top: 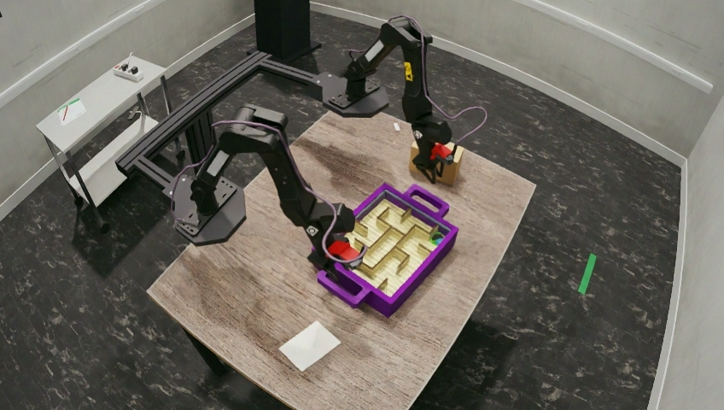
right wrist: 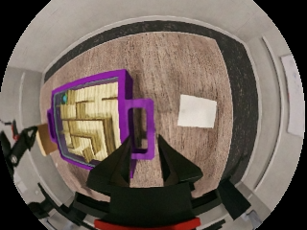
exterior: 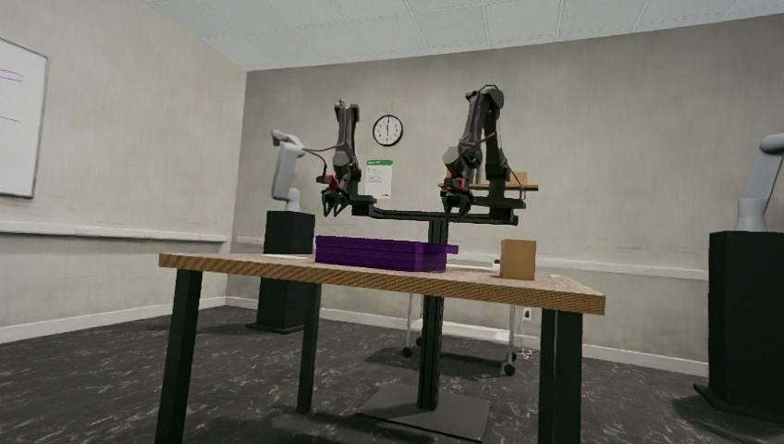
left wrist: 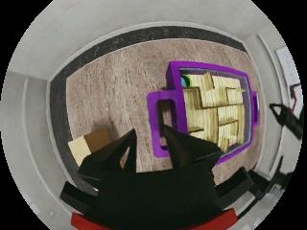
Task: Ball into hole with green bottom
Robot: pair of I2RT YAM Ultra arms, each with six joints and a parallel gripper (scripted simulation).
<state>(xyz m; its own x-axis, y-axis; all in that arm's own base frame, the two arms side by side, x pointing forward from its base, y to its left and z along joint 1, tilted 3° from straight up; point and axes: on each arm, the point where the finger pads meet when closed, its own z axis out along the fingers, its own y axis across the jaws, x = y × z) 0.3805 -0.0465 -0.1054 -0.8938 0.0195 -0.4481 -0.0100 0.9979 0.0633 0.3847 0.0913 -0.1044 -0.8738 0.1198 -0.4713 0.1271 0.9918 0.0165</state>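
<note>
The purple board (top: pixel 423 272) (exterior: pixel 368 253) (left wrist: pixel 180 112) (right wrist: pixel 126 91) lies flat on the table, with a pale walled maze inside. The teal ball (top: pixel 437 239) (left wrist: pixel 184 81) (right wrist: pixel 64 99) is at the green-ringed hole in one corner; I cannot tell how deep it sits. My left gripper (top: pixel 431 178) (exterior: pixel 455 216) (left wrist: pixel 150 130) is partly open and empty, above the table by the handle (left wrist: pixel 153 115) near the wooden block. My right gripper (top: pixel 324 272) (exterior: pixel 332 213) (right wrist: pixel 144 138) is partly open and empty, raised near the opposite handle (right wrist: pixel 151 120). No contact with the board is visible.
The wooden block (top: pixel 450 170) (exterior: pixel 518 259) (left wrist: pixel 82 152) stands beside my left gripper. A white sheet (top: pixel 310 345) (right wrist: pixel 197 111) lies on the table beyond the right handle. A small white piece (top: pixel 396 126) lies near the left arm's base.
</note>
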